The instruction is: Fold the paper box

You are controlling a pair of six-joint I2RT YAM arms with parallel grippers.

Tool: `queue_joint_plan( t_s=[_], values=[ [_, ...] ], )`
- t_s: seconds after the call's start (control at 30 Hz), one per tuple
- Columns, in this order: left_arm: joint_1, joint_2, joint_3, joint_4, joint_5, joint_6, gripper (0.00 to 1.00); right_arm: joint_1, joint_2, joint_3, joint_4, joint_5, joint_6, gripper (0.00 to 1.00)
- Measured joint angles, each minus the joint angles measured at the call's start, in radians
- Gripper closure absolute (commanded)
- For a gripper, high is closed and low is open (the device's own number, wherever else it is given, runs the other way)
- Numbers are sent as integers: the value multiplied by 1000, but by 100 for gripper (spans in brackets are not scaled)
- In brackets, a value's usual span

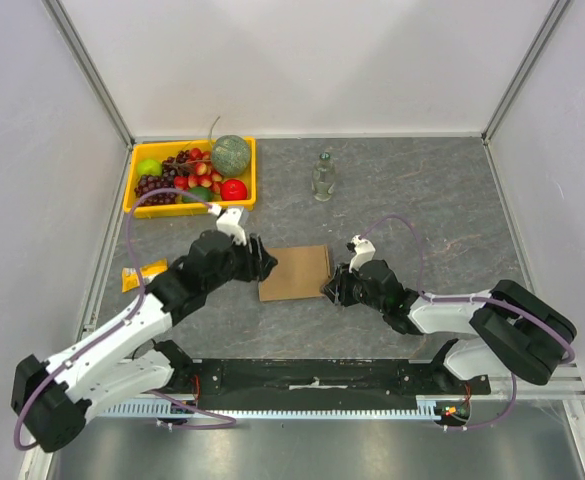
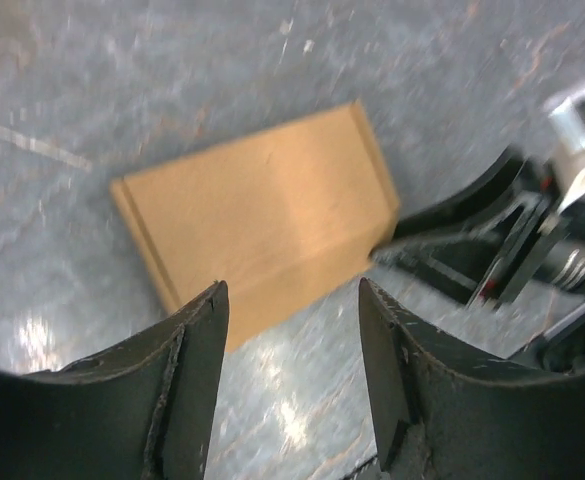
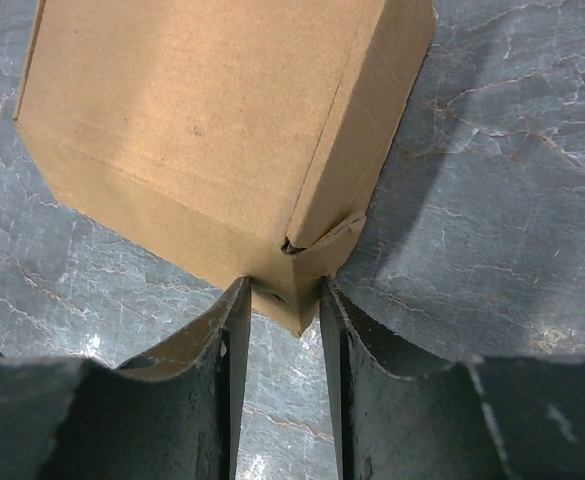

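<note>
Paper box (image 1: 294, 272) is folded shut, a flat brown mailer lying flat mid-table (image 1: 422, 200) between the two arms. Right gripper (image 3: 282, 290) is at its near-right corner: jaws narrow, that corner wedged between them, both fingertips touching cardboard, so pinched on the box. A small flap at that corner sticks out slightly. Left gripper (image 2: 292, 290) is at the box's left edge, jaws apart, nothing between them; it isn't touching the box. Yellow fruit tray (image 1: 129, 190) is far-left, a clear bottle (image 1: 322, 178) stands behind the box, well apart.
</note>
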Motion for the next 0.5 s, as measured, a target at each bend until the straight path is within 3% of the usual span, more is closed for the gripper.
queue_joint_plan(
  t_s=[0.17,0.3,0.5],
  values=[
    [48,195,164,91,16,48,45,-8,14,0,19,-2,-3,61],
    [114,402,270,151,96,78,48,-13,17,0,22,-6,-7,61],
    [124,623,354,190,231,130,52,-27,20,8,24,-9,-14,61]
  ],
)
